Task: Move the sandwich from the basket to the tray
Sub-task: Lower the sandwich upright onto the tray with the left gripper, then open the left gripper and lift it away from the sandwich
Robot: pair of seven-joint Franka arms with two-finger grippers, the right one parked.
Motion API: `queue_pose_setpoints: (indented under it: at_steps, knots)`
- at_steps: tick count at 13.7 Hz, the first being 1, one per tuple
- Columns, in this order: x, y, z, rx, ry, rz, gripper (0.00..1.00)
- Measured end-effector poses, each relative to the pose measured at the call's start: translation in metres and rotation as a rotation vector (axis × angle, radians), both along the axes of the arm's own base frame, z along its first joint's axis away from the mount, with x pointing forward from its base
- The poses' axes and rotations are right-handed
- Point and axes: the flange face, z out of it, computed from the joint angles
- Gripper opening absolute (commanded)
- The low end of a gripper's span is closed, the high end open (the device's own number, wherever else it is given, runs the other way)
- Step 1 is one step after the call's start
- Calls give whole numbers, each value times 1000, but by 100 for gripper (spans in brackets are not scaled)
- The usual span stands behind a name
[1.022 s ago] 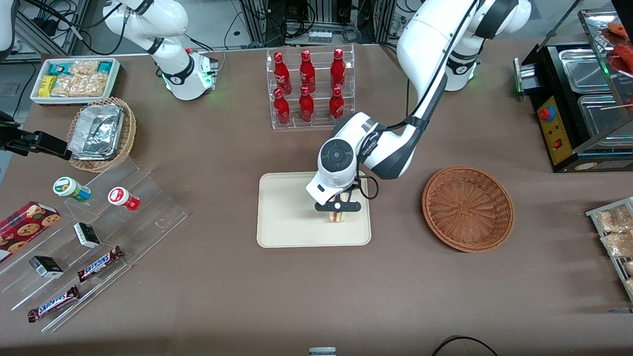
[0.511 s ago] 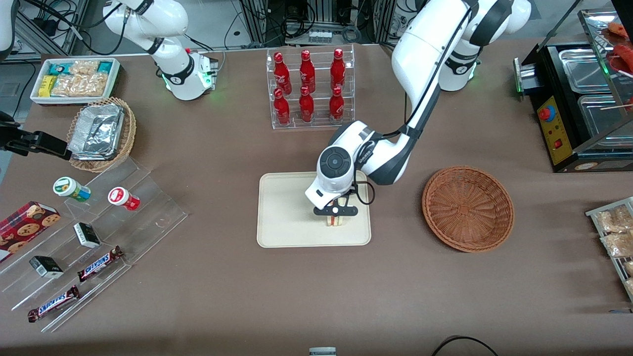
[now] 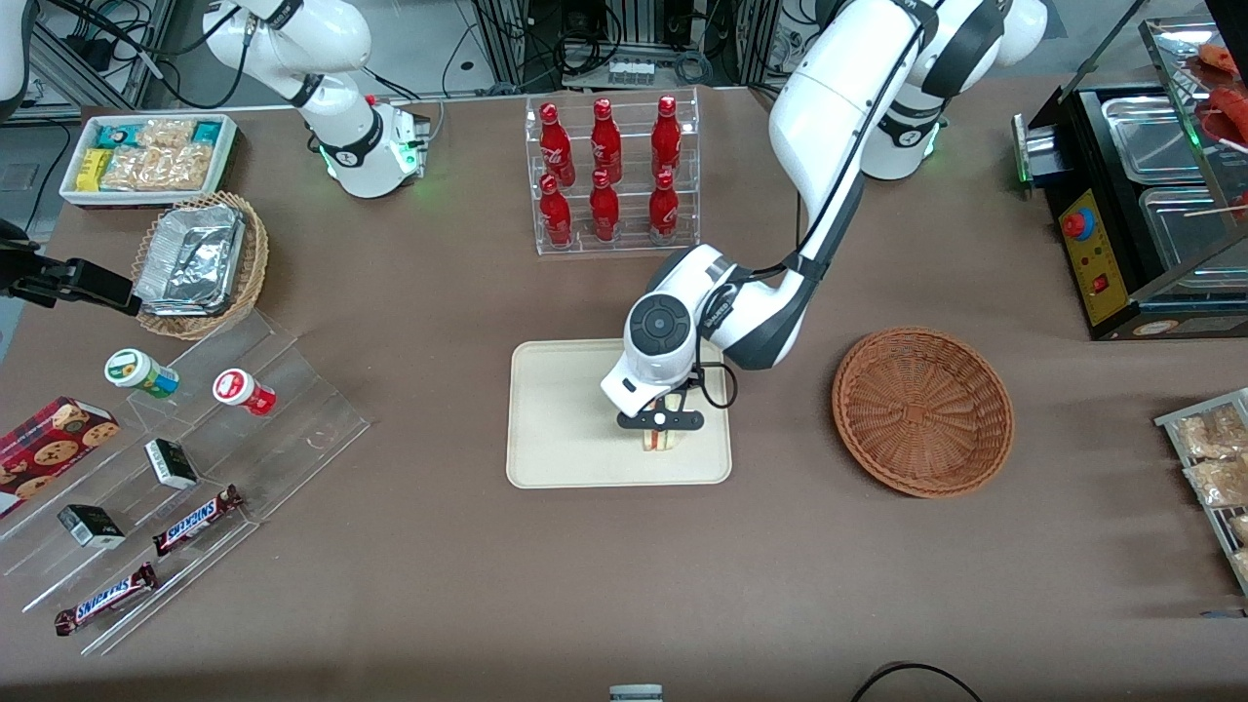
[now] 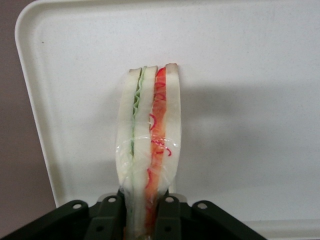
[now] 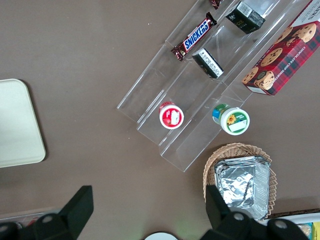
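Sandwich [image 4: 149, 150] out of basket [image 3: 922, 410], held low over tray [image 3: 565, 429]. Tool [image 3: 660, 421] pinched sandwich edge. Transfer done; left: release, withdraw arm.

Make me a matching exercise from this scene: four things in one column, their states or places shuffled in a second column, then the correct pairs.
Things:
1. sandwich
2. basket
3. gripper
4. red bottles

States or places:
A. standing in a clear rack, farther from the front camera than the tray
B. shut on the sandwich, over the tray
C. holding nothing, beside the tray toward the working arm's end
D. standing on edge, filling layers showing

Pairs: 1-D, 2-C, 3-B, 4-A
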Motion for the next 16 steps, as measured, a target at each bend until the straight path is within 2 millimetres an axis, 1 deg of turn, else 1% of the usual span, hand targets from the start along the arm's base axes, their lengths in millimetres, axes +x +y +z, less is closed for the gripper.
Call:
queue_pose_setpoints:
  at_steps: [5, 9, 13, 14, 16]
  knots:
    - [1, -1, 2, -3, -4, 0, 100]
    - [5, -3, 10, -15, -19, 2, 100]
    - [13, -2, 40, -35, -53, 12, 100]
    - [16, 0, 49, -38, -65, 30, 100]
    - [29, 15, 71, -34, -94, 67, 100]
